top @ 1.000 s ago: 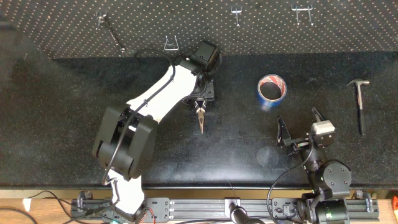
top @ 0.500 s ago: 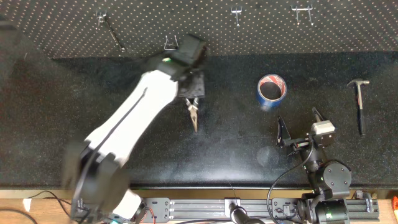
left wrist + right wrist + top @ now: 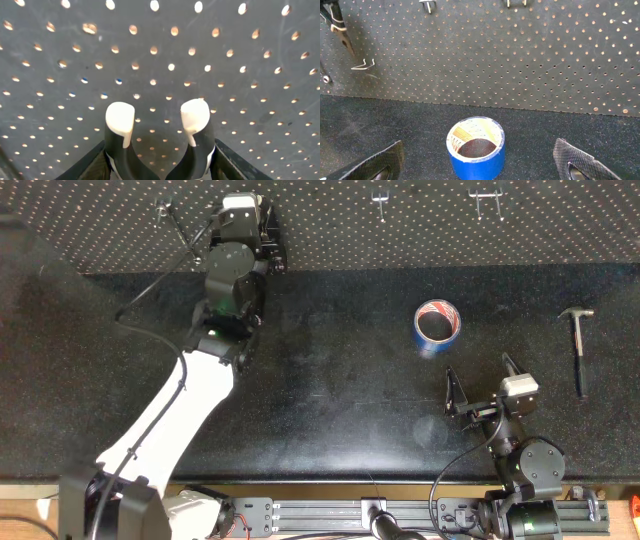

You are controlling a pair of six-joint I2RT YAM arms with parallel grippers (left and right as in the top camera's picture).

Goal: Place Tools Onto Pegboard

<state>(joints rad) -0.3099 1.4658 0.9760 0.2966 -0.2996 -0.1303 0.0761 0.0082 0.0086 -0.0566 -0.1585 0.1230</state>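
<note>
One tool in play: the pliers [image 3: 120, 125], clamped in the left gripper [image 3: 160, 150] low on the handles, fingers pressing in from both sides. The pale handle ends point at the pegboard [image 3: 330, 225] and sit close to it. Whether they touch can't be told.

The right wrist view puts the pliers nose-down against the board, between the hung wrench [image 3: 324, 77] and an empty wire hook [image 3: 362, 64]. They sit higher than that hook and off to one side.

Step in hand, as a judgement: the hang-on approach for the pliers. They aren't seated and the hook is bare.

What the next move likely calls for:
- Shift sideways toward the wire hook, then come down so the gap between the splayed handles drops over it and the pivot catches.
- Keep the pliers flat to the board on the way.
- Let the fingers go only once the weight rests on the hook. Otherwise the pliers fall to the table [image 3: 350, 380].

The right gripper [image 3: 482, 385] is spread wide and empty, low near its own base, with the tape roll [image 3: 475, 167] just ahead of it. The hammer [image 3: 578, 350] lies at the table's far right, well apart. Spare hooks [image 3: 380, 200] are free further along the board.

Rough progress: one of four tools up, the second underway.
</note>
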